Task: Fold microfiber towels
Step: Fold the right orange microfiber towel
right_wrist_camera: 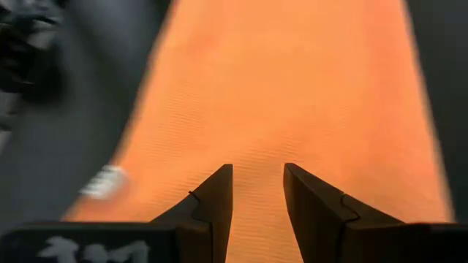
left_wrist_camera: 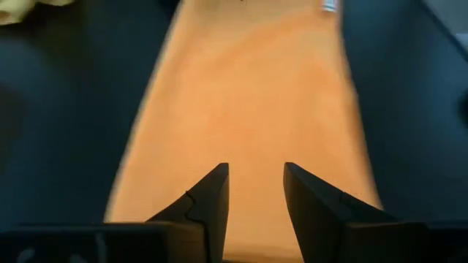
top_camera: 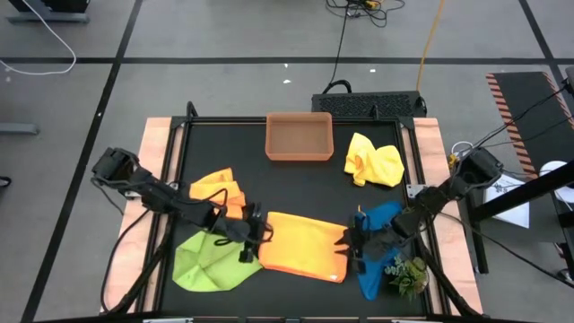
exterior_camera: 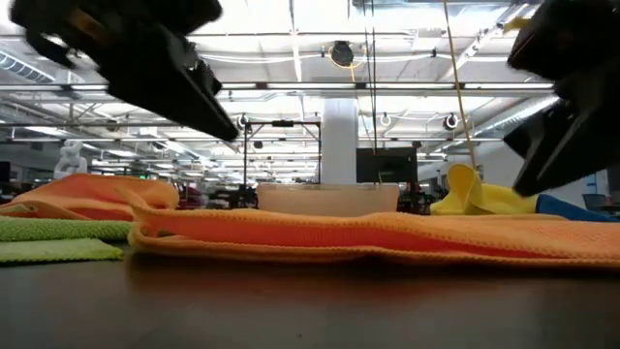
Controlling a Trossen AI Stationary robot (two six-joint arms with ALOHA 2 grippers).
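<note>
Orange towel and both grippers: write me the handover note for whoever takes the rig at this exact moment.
Left gripper: open, empty, at the left end of the orange towel.
Right gripper: open, empty, at its right end.
Orange towel lies folded into a long band, front centre.
Lime green towel front left, another orange towel behind it, a yellow towel back right, blue towel front right: all crumpled.
Done: one fold on orange, apparently.
Left: probably finish orange, then fold the other four.

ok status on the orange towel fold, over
Left gripper and right gripper open, one at each end. Orange towel flat, folded. Nothing in the way.
</note>
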